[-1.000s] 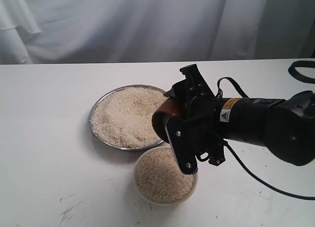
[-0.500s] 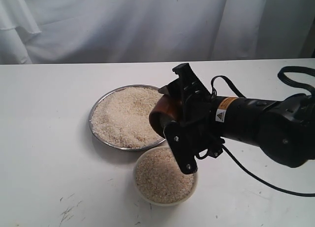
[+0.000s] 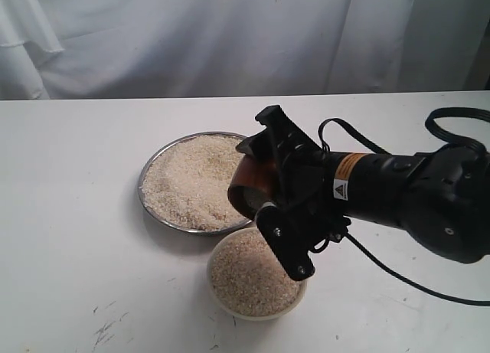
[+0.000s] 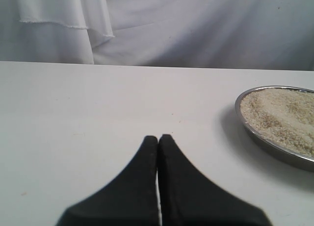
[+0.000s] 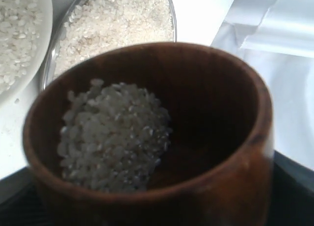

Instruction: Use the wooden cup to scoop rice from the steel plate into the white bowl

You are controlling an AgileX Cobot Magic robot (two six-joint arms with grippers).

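From the exterior view we see the right gripper [image 3: 277,207] clamped on the wooden cup [image 3: 249,183], one finger on each side. The cup is held clear of the table [image 3: 69,215], over the spot where the steel plate [image 3: 153,207] and the white bowl [image 3: 222,301] nearly meet. The right wrist view looks inside the cup [image 5: 235,152]. There a clump of rice [image 5: 113,138] lies against one side of the dark inner wall, with the plate rim [image 5: 51,59] and the bowl [image 5: 44,25] beyond it. The left wrist view alone shows the left gripper [image 4: 158,140] – its fingertips pressed together and holding nothing – over bare table, well apart from the plate [image 4: 267,142]. Against a second ago, the right arm has shifted a little toward the plate and its wrist has rolled – the cup now sits further over the plate's rice [image 3: 191,181], while the bowl's heap looks unchanged.
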